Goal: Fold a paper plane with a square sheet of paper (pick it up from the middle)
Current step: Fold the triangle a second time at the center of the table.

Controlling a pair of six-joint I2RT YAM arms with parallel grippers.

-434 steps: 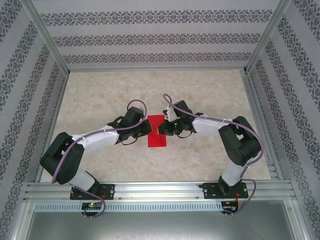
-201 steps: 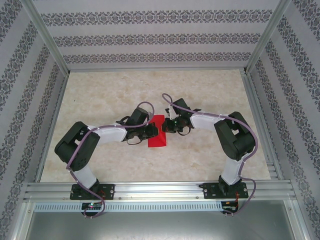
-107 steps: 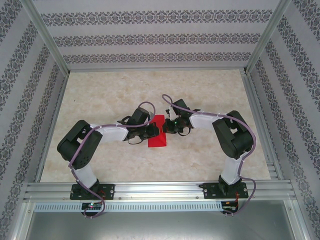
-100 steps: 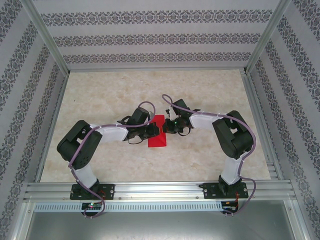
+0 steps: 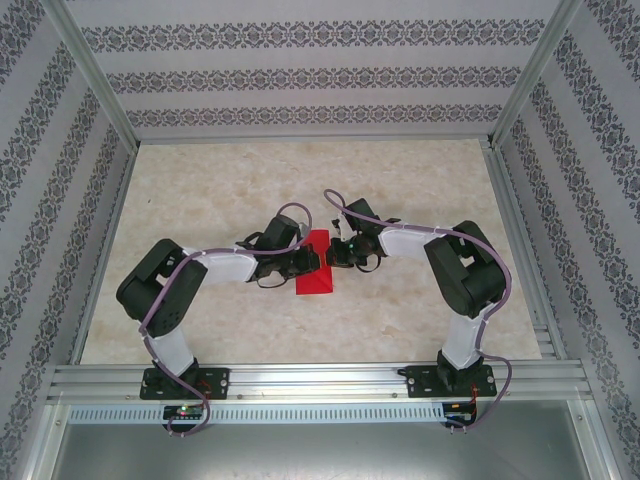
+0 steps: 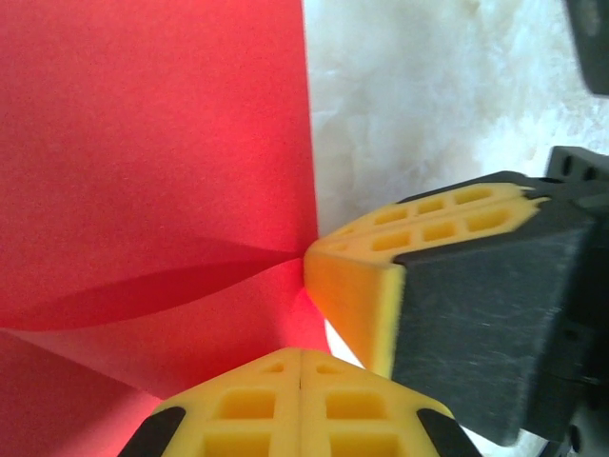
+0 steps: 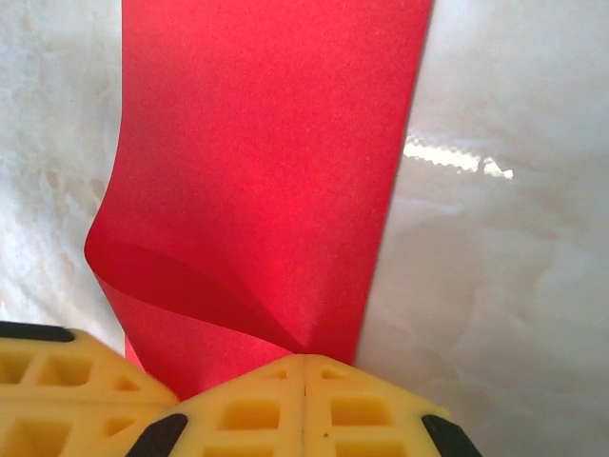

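On table (image 5: 200,190), R end effector (image 7: 304,367) pinches red sheet (image 7: 266,143); L end effector (image 6: 302,357) pressed together.

The paper (image 6: 143,143) runs past my left wrist view's top edge. From above, its folds look too small.

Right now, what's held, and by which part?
The right gripper pinches the red sheet at its edge, where a curl converges. The left gripper, also shut, meets it; hold unclear.
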